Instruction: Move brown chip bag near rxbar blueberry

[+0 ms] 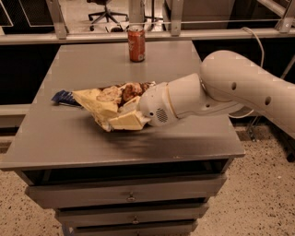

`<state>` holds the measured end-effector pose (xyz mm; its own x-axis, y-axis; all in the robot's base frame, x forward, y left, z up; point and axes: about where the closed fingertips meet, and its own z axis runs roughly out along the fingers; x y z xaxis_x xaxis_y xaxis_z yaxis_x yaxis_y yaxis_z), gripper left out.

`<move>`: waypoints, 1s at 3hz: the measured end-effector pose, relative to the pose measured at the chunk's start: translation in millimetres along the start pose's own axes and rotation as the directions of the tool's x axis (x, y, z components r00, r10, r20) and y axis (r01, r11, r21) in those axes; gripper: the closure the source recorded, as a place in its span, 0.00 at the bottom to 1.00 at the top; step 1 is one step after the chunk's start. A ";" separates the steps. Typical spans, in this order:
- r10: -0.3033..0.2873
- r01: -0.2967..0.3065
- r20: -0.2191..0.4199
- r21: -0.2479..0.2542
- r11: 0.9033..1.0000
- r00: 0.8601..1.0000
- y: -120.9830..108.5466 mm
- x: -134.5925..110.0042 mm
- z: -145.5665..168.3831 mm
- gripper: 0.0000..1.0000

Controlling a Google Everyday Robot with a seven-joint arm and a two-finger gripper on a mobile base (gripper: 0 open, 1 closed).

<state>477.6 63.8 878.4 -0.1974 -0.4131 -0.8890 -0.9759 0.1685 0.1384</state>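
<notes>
The brown chip bag [103, 103], crinkly with pale yellow edges and a dark brown centre, is held just above the grey table [184, 147] at its left-middle. My gripper [132, 109] comes in from the right at the end of the white arm [221, 90] and is shut on the bag's right end. The rxbar blueberry [63, 97], a small dark blue wrapper, lies on the table at the left. The bag's left tip overlaps it in this view and hides its right part.
A red soda can [136, 44] stands upright at the table's far edge, behind the bag. The table has drawers [131, 197] below its front edge. A railing and an office chair [105, 11] are beyond the table.
</notes>
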 end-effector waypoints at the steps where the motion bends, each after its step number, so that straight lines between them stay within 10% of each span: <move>1: 0.006 -0.006 -0.053 -0.007 1.000 0.999 2.6 17.2 12.7 0.67; 3: 0.008 0.001 -0.138 0.061 0.998 0.990 -5.5 44.1 19.8 0.20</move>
<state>476.1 62.3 829.7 -0.2160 -0.5315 -0.8190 -0.9686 0.2223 0.1111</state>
